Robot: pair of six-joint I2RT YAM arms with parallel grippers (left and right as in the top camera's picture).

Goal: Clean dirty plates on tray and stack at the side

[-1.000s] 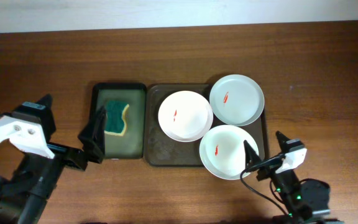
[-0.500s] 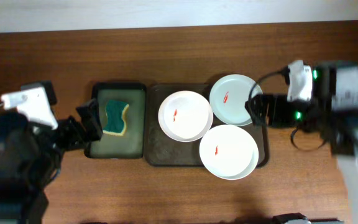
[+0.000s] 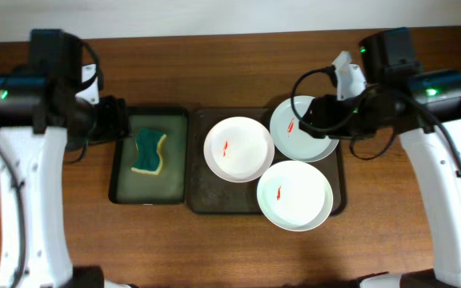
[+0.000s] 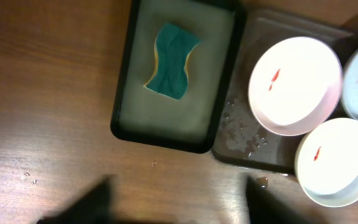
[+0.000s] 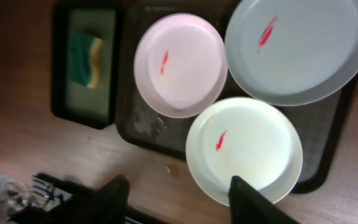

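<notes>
While the overhead view shows three smeared plates [image 3: 238, 149] crowded rim to rim on the tray [image 3: 200, 196], where lifting one could drag a neighbour, the left wrist view shows the left gripper [image 4: 179, 202] parted and empty, short of the sponge [image 4: 171, 60], and the right wrist view shows the right gripper [image 5: 182, 199] equally empty, the left having come down and the right having risen.

A dark wooden table [image 3: 230, 72] fills the view; a pale strip [image 3: 214, 16], perhaps wall, edges it.
</notes>
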